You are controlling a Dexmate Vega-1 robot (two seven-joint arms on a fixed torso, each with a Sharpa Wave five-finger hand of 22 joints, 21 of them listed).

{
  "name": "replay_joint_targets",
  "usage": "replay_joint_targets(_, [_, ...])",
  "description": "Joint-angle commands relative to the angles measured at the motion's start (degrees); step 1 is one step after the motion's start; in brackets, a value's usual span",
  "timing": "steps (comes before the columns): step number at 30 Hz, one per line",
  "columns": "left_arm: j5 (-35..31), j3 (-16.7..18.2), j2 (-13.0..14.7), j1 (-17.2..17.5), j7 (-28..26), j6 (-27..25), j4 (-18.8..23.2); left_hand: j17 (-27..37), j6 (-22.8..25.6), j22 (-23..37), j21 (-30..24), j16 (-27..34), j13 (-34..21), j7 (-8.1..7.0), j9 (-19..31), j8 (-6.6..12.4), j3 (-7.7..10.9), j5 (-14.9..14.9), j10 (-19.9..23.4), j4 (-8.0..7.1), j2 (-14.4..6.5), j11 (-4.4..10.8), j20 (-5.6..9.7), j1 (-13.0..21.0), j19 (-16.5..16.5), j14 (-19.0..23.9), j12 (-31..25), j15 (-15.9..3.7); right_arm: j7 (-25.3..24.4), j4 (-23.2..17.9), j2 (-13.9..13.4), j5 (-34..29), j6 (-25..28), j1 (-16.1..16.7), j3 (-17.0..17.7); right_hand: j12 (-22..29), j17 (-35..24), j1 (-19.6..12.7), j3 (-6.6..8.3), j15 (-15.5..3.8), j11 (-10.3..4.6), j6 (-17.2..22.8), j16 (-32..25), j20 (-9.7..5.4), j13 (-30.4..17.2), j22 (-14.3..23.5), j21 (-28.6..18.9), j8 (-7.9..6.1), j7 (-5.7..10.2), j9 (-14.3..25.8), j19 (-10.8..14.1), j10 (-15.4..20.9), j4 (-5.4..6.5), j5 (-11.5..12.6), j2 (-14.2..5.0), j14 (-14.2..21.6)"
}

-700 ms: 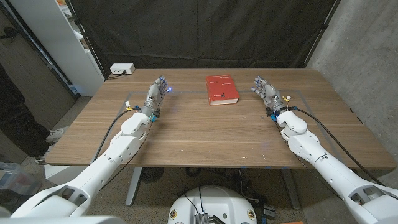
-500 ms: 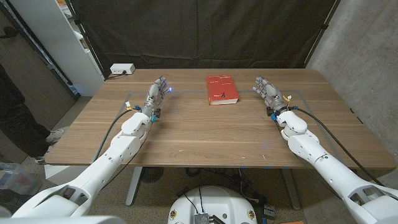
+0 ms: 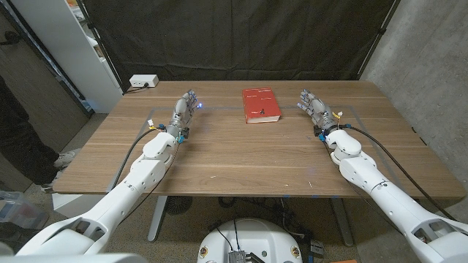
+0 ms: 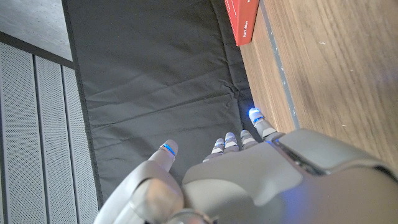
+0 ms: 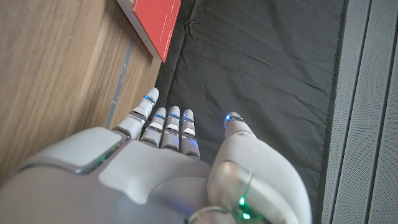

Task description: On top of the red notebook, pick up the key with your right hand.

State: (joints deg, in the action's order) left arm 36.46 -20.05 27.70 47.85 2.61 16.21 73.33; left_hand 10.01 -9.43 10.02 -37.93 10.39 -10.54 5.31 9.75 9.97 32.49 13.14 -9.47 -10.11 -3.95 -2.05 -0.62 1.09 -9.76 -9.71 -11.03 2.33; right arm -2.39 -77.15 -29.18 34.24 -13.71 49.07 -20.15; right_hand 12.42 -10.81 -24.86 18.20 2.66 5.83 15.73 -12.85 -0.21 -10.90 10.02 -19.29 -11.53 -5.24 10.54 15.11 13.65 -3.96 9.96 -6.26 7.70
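A red notebook [image 3: 261, 105] lies at the table's far middle, with a small dark key [image 3: 258, 112] on its cover near the front edge. My right hand [image 3: 312, 107] is held edge-down in the air to the right of the notebook, fingers apart and holding nothing, a clear gap away from it. On the other side, my left hand [image 3: 186, 107] is held the same way, open and empty. The right wrist view looks past my right hand [image 5: 168, 162] to a corner of the notebook [image 5: 155, 22]. In the left wrist view my left hand [image 4: 249, 168] has the notebook's edge [image 4: 244, 18] beyond it.
A white box [image 3: 143, 82] with a cable sits at the table's far left corner. A black curtain [image 3: 234, 36] hangs behind the table. White shelving [image 3: 66, 44] stands to the left, with a person's dark-clothed leg [image 3: 18, 139] at the left edge.
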Motion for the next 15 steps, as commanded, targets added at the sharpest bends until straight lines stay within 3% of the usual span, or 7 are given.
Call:
replay_joint_targets(1, [-0.26, 0.40, -0.16, 0.35, 0.35, -0.36, 0.21, 0.06, -0.33, 0.21, 0.00, 0.29, -0.17, -0.03, 0.14, 0.33, 0.27, 0.22, -0.39, 0.09, -5.33, 0.04, -0.15, -0.06, -5.89, -3.83, -0.41, 0.10, -3.19, -3.54, -1.56, -2.57, 2.19, 1.02, 0.04, 0.58, -0.50, -0.39, -0.09, 0.32, 0.49, 1.26, -0.83, 0.14, -0.33, 0.20, -0.16, -0.70, -0.25, 0.19, 0.81, 1.57, -0.59, 0.33, 0.15, 1.58])
replay_joint_targets(8, [-0.37, 0.46, -0.13, 0.40, 0.49, -0.43, 0.30, 0.07, -0.38, 0.22, 0.11, 0.30, -0.17, 0.00, 0.14, 0.32, 0.23, 0.22, -0.44, 0.08, -5.33, -0.06, -0.19, -0.08, -5.87, -3.84, -0.40, 0.12, -5.81, -6.69, -3.37, -5.04, 5.20, 1.32, -0.45, 1.13, -1.20, -0.53, -0.36, 0.22, 1.12, 2.60, -1.77, 0.92, -0.65, 0.32, -0.18, -1.03, -0.17, 0.34, 1.62, 3.05, -1.05, 0.35, 0.22, 3.86])
replay_joint_targets(15, [-0.21, 0.58, -0.27, 0.56, 0.76, -0.27, -0.01, 0.07, -0.39, 0.22, 0.20, 0.31, -0.17, -0.01, 0.14, 0.33, 0.19, 0.22, -0.47, 0.07, -5.31, 0.00, -0.24, -0.09, -5.83, -3.84, -0.40, 0.13, -8.31, -11.30, -6.18, -7.35, 10.88, 1.35, -0.98, 1.57, -1.83, -1.86, -0.21, 0.26, 1.07, 2.63, -2.58, 1.86, -1.05, 0.44, -0.30, -0.92, 0.27, 0.45, 2.48, 3.86, -2.31, 0.51, 0.49, 5.80])
